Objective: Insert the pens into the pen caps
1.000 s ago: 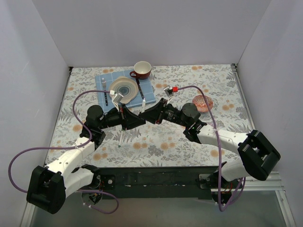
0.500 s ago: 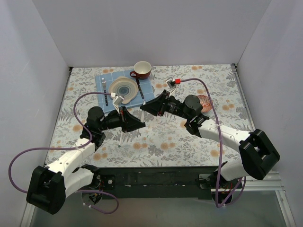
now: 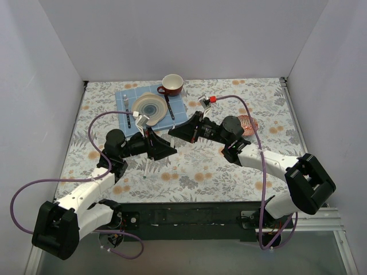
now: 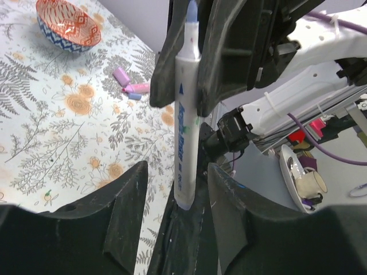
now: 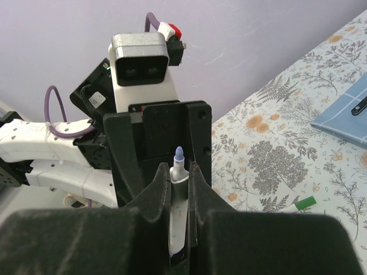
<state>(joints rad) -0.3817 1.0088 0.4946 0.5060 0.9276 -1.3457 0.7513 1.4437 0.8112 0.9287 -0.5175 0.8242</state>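
My right gripper (image 5: pixel 180 167) is shut on a slim white pen (image 5: pixel 181 192) with a small lilac-blue tip, held upright. In the left wrist view this pen (image 4: pixel 184 132) hangs between the right gripper's black fingers (image 4: pixel 229 46), and its lower end sits between the open fingers of my left gripper (image 4: pixel 178 167) without touching them. In the top view the two grippers meet nose to nose, left (image 3: pixel 167 150) and right (image 3: pixel 175 133). Pink and lilac pen caps (image 4: pixel 133 87) lie together on the cloth. A dark green cap (image 5: pixel 305 201) lies apart. Another white pen (image 3: pixel 147 167) lies below the left gripper.
A blue mat (image 3: pixel 125 95) at the back holds a plate (image 3: pixel 150 106), a fork (image 3: pixel 127 112) and a knife (image 3: pixel 170 109); a red cup (image 3: pixel 171 84) stands behind it. A patterned bowl (image 3: pixel 246 124) sits at the right, also in the left wrist view (image 4: pixel 67 26).
My right gripper has lifted and swung a little back and left with the pen. The left gripper has stayed close beneath it.
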